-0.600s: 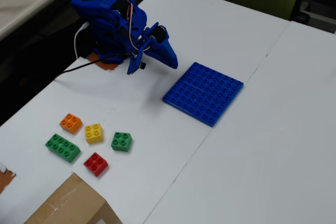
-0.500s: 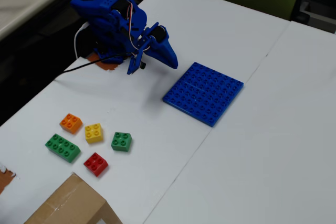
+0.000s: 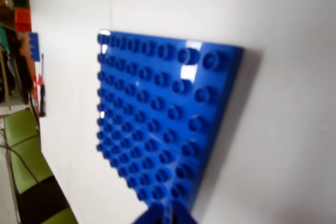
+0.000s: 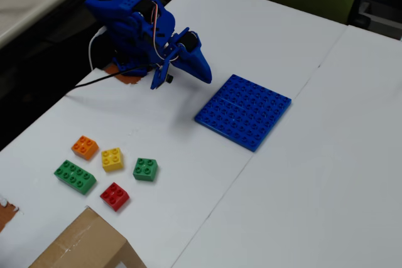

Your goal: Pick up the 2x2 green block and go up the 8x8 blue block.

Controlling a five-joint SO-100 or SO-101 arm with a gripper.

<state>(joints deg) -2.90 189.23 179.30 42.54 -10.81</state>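
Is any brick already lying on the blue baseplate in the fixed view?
No, the blue baseplate is bare, and the small green brick lies on the table apart from it.

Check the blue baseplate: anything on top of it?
Nothing sits on the 8x8 blue block: both views show only bare studs. The 2x2 green block lies on the table, apart from it. What is under the plate is hidden.

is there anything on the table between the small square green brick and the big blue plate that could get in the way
Nothing visible does. In the fixed view, bare white table lies between the 2x2 green block and the 8x8 blue block; the yellow brick and red brick sit on its far side.
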